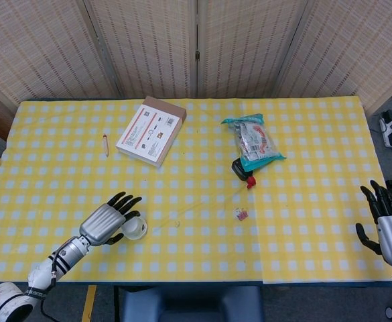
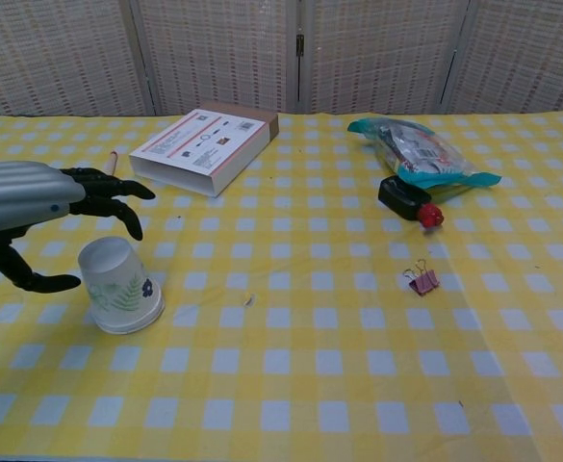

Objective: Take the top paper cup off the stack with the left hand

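Note:
The stack of white paper cups (image 2: 120, 287) with a green leaf print stands upside down near the table's front left; in the head view the cup stack (image 1: 136, 229) shows just right of my left hand. My left hand (image 2: 40, 207) hovers over and behind the stack, fingers spread above its top and thumb low on its left side, holding nothing. From above, the left hand (image 1: 108, 219) partly covers the stack. My right hand (image 1: 388, 228) hangs open beyond the table's right edge.
A flat cardboard box (image 1: 151, 130) lies at the back left, with a pencil (image 1: 106, 144) to its left. A teal snack bag (image 1: 253, 139), a black and red object (image 1: 242, 171) and a pink binder clip (image 1: 240, 214) lie right of centre.

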You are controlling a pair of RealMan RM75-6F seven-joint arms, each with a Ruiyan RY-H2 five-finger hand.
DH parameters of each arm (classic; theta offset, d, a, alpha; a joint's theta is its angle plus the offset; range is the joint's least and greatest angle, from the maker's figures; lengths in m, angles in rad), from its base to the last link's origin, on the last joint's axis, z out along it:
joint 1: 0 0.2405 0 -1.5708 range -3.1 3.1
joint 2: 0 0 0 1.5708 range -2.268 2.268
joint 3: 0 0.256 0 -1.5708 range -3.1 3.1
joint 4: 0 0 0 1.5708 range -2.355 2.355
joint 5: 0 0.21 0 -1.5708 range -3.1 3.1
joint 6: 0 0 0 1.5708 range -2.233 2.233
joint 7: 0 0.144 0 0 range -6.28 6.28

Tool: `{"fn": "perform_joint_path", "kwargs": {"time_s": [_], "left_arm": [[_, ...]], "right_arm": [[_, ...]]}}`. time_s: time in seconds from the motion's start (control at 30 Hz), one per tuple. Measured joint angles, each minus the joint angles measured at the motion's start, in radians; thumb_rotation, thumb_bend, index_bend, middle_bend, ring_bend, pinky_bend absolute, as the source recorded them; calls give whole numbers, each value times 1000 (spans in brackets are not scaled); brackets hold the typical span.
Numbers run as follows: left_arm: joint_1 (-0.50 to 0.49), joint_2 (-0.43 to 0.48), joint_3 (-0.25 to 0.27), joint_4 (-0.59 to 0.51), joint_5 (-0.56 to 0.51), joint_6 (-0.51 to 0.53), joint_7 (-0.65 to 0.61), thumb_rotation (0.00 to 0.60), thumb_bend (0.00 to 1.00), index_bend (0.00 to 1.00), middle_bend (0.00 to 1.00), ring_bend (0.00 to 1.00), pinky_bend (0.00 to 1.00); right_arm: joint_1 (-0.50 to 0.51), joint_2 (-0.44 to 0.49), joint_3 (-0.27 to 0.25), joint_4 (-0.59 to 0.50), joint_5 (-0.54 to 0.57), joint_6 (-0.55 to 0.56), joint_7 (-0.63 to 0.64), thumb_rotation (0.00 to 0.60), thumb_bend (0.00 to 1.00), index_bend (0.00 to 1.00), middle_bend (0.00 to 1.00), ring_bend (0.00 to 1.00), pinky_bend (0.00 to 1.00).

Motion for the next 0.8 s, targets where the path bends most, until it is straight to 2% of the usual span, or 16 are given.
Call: {"fn": "perform_joint_path", "kwargs": {"time_s": [0.8], "left_arm": [[-12,-15,15,5,-7,38,7,600,420,362,97,74,14]], "right_arm": [[2,-3,3,15,8,-6,20,600,454,0,0,40,0]]}}
